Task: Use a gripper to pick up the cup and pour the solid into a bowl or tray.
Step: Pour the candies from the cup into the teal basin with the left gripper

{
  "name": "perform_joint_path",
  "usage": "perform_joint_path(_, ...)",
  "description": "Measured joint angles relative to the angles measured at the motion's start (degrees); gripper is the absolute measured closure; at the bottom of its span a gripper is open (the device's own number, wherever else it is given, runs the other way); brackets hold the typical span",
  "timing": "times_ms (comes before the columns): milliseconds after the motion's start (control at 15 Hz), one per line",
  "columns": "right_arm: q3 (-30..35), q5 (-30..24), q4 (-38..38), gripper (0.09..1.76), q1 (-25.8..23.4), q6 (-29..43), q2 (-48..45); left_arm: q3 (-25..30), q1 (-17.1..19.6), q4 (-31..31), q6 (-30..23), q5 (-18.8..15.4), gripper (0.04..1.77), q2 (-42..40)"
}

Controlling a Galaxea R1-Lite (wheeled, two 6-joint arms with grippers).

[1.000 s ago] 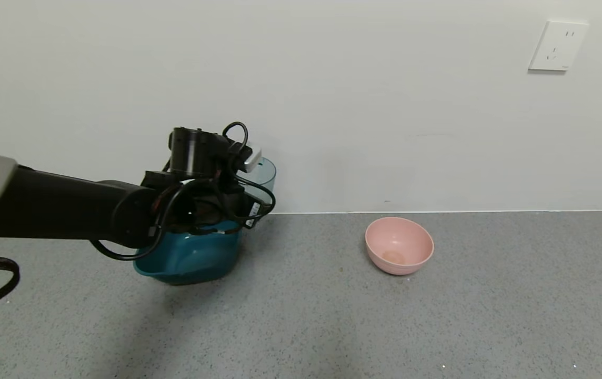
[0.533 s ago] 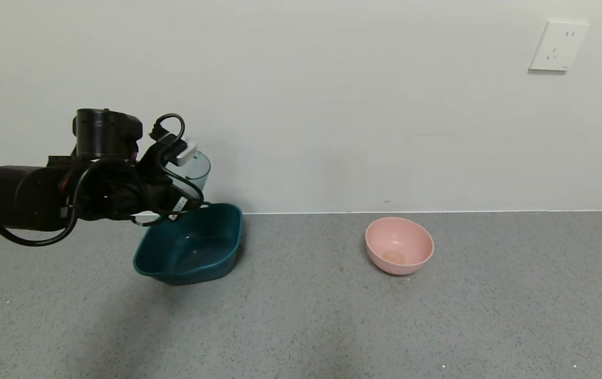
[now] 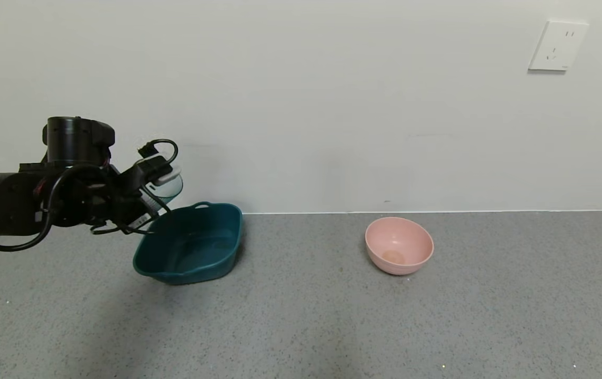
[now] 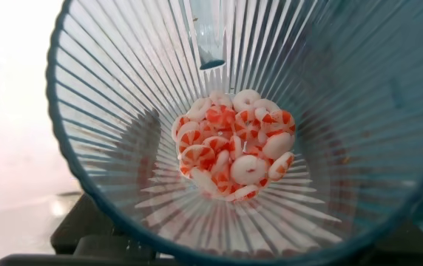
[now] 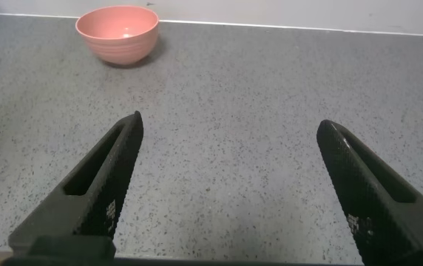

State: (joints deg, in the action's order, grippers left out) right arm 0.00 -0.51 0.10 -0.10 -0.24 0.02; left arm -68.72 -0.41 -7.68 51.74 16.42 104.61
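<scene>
We judge the pick-up done and the pour still ahead: at left-centre of the head frame, the smooth dark teal tub [image 3: 190,247] sits on the speckled grey counter [image 3: 385,326] and looks empty. Just above its left rim, our left gripper [image 3: 146,192] holds the ribbed, clear blue-green cup [image 3: 167,185]; the right gripper [image 5: 230,177] idles wide apart. The small orange-and-white discs [image 4: 234,148] remain heaped in the cup's bottom.

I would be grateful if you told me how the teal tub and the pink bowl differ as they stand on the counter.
The teal tub is dark, rounded-rectangular and has a small loop handle on its rim; the pink bowl is pale, round and has no handle. The tub looks wider than the bowl. The tub sits right beside the left gripper holding the cup; the bowl stands alone farther to the right. Both rest open side up on the grey counter near the wall.
</scene>
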Motion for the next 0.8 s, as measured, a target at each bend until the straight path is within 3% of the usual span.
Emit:
perform_joint_path(200,0.0,0.0,0.0,0.14,0.0,0.0,0.0,0.9,1.3,0.0,12.9,1.0,0.55,0.2)
perform_joint_path(400,0.0,0.0,0.0,0.14,0.0,0.0,0.0,1.4,1.5,-0.2,22.3,4.0,0.55,1.4)
perform_joint_path(600,0.0,0.0,0.0,0.14,0.0,0.0,0.0,1.4,1.0,-0.7,32.6,9.9,0.55,2.8)
perform_joint_path(800,0.0,0.0,0.0,0.14,0.0,0.0,0.0,-0.7,-1.0,-1.0,36.8,16.0,0.55,4.5)
